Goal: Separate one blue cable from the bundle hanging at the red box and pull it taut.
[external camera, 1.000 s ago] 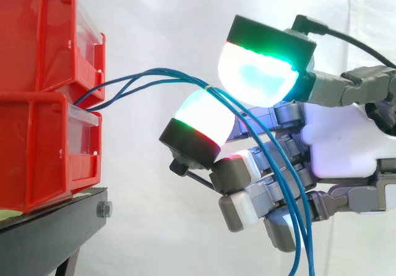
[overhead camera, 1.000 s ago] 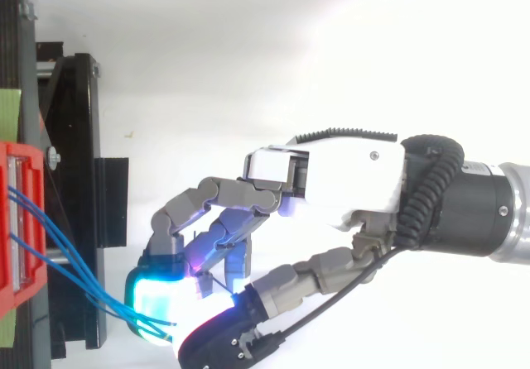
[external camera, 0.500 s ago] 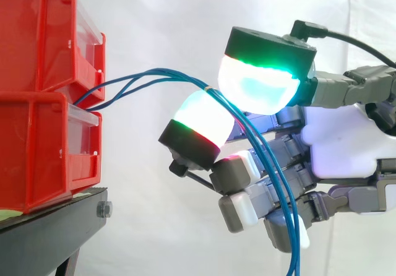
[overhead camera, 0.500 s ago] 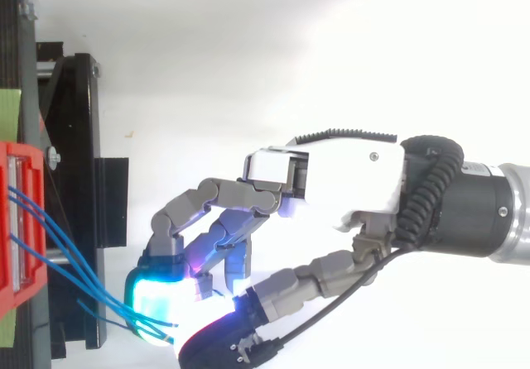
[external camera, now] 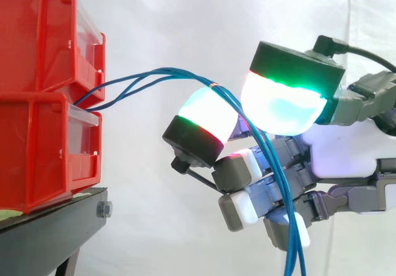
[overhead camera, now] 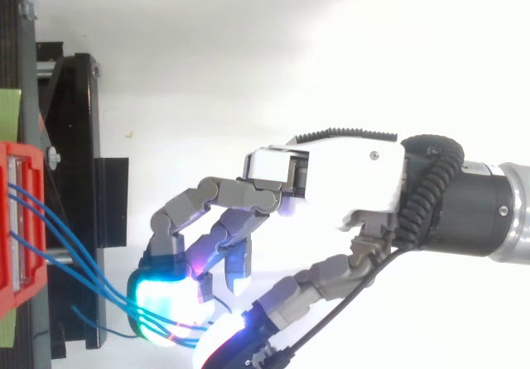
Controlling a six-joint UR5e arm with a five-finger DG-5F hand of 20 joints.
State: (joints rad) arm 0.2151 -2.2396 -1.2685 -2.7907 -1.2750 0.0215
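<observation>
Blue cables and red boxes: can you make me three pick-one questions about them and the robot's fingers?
1. Where do the blue cables leave the red boxes?
A) between the two boxes
B) over the top box
C) under the bottom box

2. How many red boxes are stacked?
A) one
B) two
C) four

3. What are the hand's fingers doing?
A) pinching the cables
B) spread flat, touching nothing
C) holding a box

Answers:
1 A: the cables run out of the gap between the boxes.
2 B: one box sits on another.
3 A: two glowing pads close on the cables.
</observation>
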